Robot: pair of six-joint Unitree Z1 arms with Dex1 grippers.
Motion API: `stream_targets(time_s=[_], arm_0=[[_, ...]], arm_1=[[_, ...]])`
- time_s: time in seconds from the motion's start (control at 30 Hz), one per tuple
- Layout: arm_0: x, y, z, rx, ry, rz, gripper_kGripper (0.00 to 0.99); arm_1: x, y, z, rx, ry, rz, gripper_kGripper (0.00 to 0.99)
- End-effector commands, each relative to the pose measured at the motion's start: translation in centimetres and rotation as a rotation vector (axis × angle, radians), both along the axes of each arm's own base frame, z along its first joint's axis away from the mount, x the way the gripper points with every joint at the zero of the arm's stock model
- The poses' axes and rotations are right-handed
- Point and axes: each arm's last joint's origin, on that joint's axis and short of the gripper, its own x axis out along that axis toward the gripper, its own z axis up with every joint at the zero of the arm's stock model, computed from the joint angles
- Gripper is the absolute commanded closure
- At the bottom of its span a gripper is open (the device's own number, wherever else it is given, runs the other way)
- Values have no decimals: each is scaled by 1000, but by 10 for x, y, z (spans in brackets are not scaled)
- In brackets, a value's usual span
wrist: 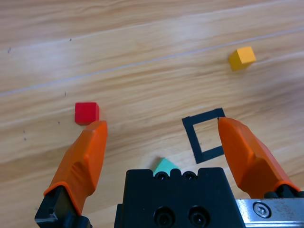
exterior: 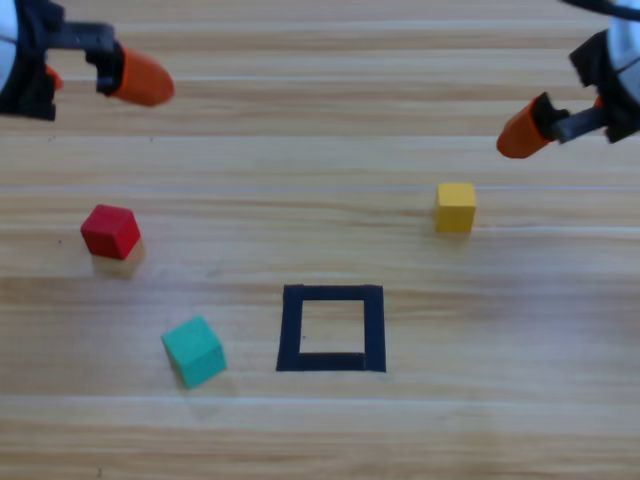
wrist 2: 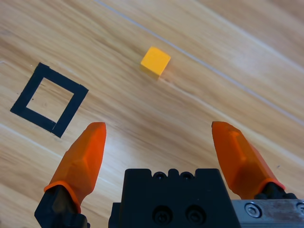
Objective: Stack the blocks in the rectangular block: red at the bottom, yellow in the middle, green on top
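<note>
At the upper left corner of the wooden tabletop [exterior: 330, 140] the left gripper [wrist: 161, 130] hangs above the surface, its jaws spread wide with nothing between them. Below it, near the left edge, the red cube [exterior: 110, 231] sits alone on the wood, turned a little askew. Further toward the front and somewhat to the right lies the green cube [exterior: 194, 351], also rotated, just beside the left side of the black tape square [exterior: 332, 328] but apart from it. The square lies at the middle of the tabletop toward the front, and its hollow centre shows bare wood, with no cube inside it. Up and to the right of the square, well apart from it, stands the yellow cube [exterior: 455, 207]. Above that, at the upper right corner, the right gripper [wrist 2: 159, 130] hangs off the surface with its jaws likewise parted wide and holding nothing, the yellow cube ahead of them.
</note>
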Motion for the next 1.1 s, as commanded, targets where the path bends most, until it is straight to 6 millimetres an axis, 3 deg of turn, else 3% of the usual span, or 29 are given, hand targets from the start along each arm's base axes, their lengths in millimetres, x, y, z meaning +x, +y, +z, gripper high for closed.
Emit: stream_targets(time_s=[0.03,0.1,0.27,0.37,0.47,0.67,0.9,1.1], arm_0=[[32,-9,-7,-5,145,213,17],[47,-10,-12,20,206,284,36],[74,13,-14,-18,320,424,42],[91,29,-19,-32,406,539,42],[104,37,-23,-14,449,577,42],[135,57,-40,127,530,412,45],[168,49,-86,313,639,179,44],[178,43,-107,337,686,114,45]], arm_1=[[26,24,-35,-21,19,-125,5],[38,21,-41,21,52,-239,5],[81,22,-86,88,247,-314,5],[96,34,-113,68,290,-351,2],[103,40,-128,65,316,-385,2],[114,48,-149,53,342,-417,4],[123,55,-175,24,369,-431,7],[129,58,-185,10,369,-436,7]])
